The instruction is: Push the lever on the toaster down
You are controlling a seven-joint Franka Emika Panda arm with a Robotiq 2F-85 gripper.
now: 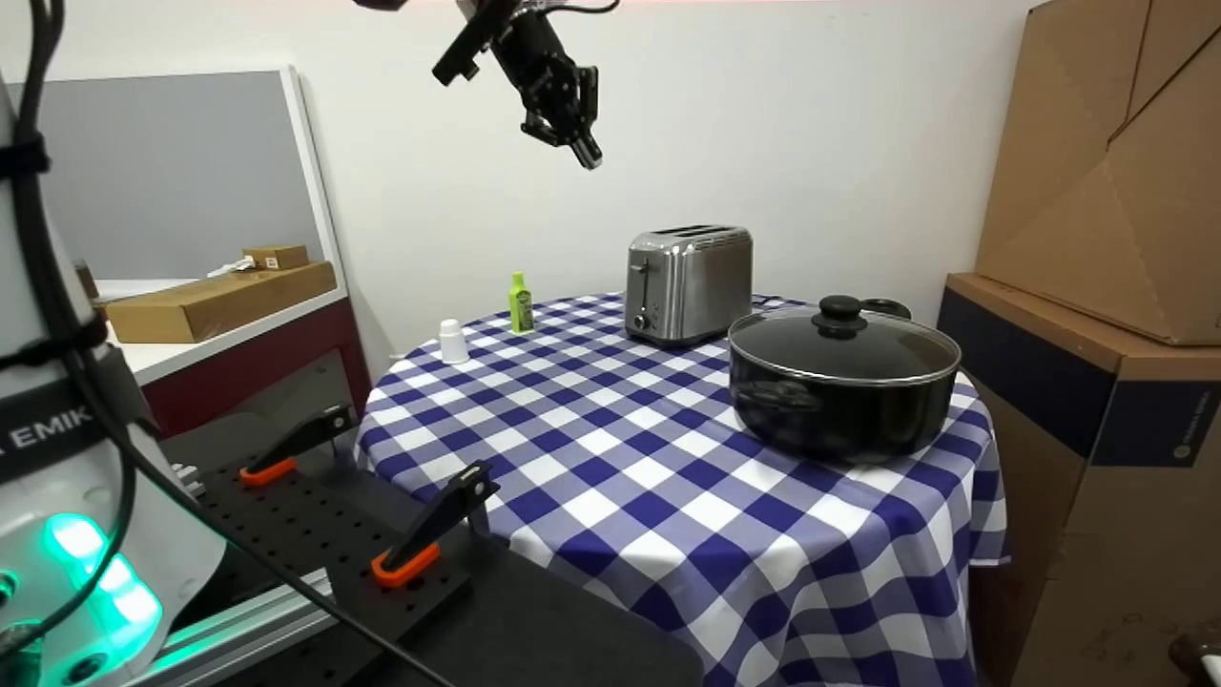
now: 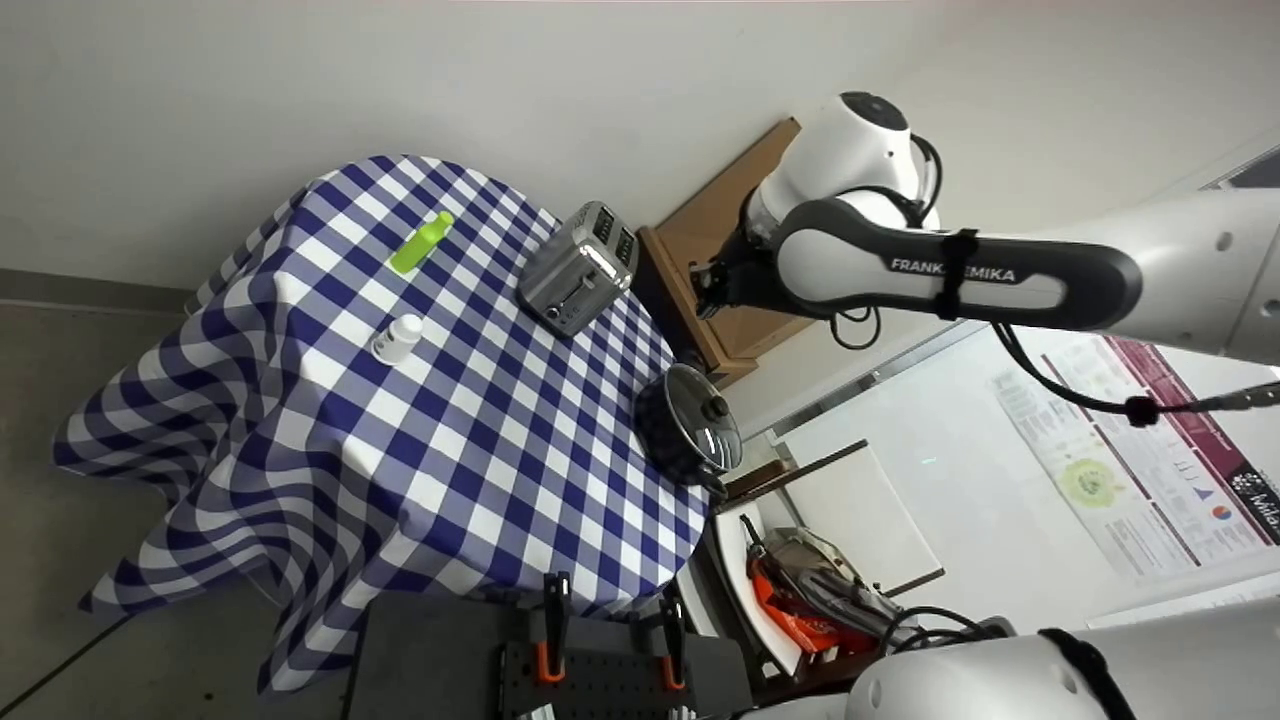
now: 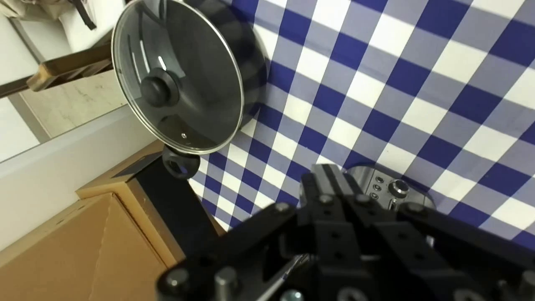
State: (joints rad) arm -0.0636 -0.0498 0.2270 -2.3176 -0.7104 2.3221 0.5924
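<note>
Hovering higher than the toaster (image 1: 692, 284), fingers (image 3: 321, 179) closed together with nothing between; toaster stands on the table (image 1: 572, 429), apart from the pot (image 1: 839, 405). Biggest risk: fingers hide part of the toaster in the wrist view, so a misjudged descent probably misses the small lever (image 1: 641, 270) or bumps the toaster instead. Pushing sideways, not down, could slide it away.

All share pot (image 1: 835, 410), toaster (image 1: 689, 291)
In both exterior views we face the cloth (image 1: 598, 441): low, base (image 1: 167, 534) at 8 o'clock; high, tilted, arm (image 2: 1000, 250) at 3. Wrist view: downward, gripper (image 3: 333, 172) at 5.
</note>
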